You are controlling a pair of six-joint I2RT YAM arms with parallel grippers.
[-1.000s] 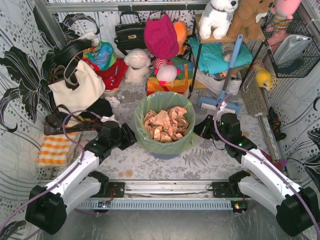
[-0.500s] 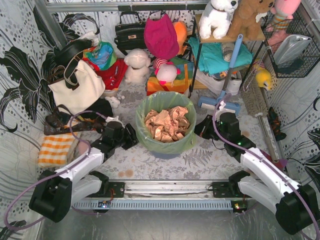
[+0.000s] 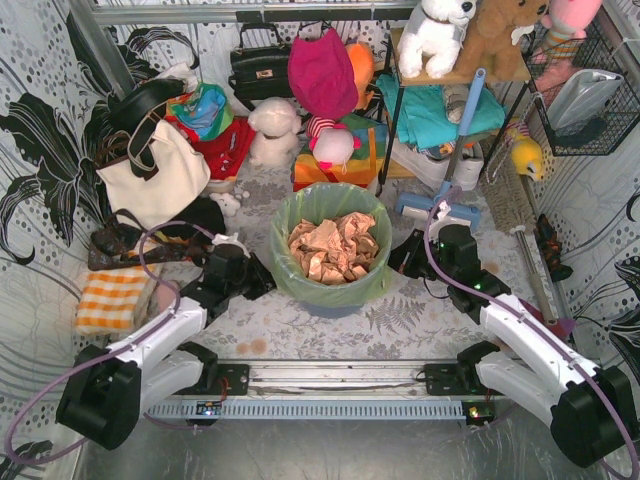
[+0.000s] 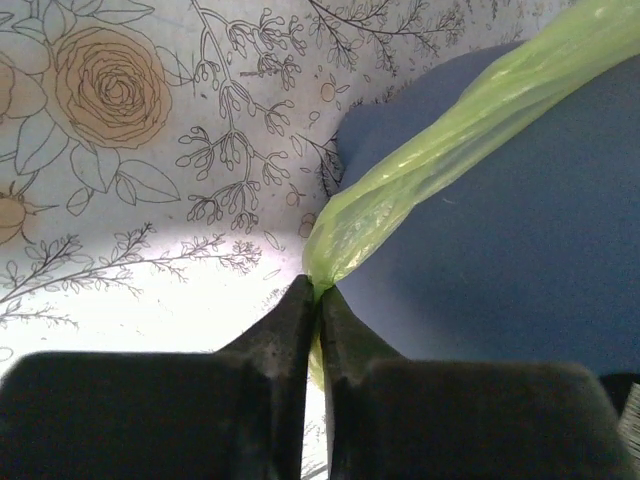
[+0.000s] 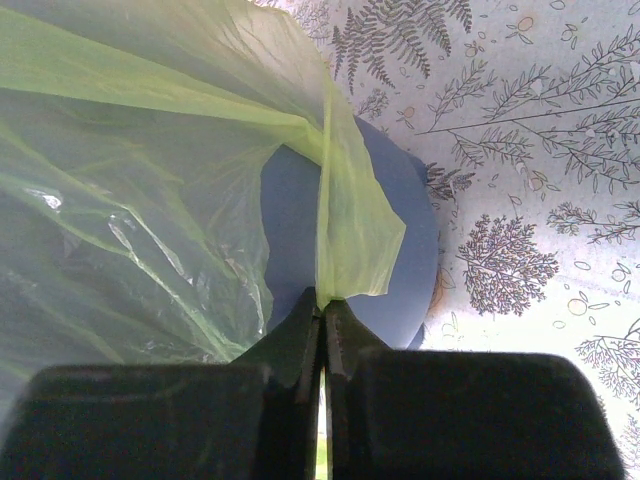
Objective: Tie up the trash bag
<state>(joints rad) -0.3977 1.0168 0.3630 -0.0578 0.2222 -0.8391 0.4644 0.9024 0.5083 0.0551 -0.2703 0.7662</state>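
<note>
My left claw point(image 4: 318, 296) at nine o'clock and right claw point(image 5: 322, 306) at three both pinch the rim of the thin translucent light-green plastic trash bag point(image 3: 332, 196); I'd lift evenly, avoiding tears.

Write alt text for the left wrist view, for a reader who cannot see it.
The left gripper is shut on a twisted strip of the light-green trash bag, which stretches up and to the right. Behind it is the blue-grey bin; a flower-printed table cover fills the left.
</note>
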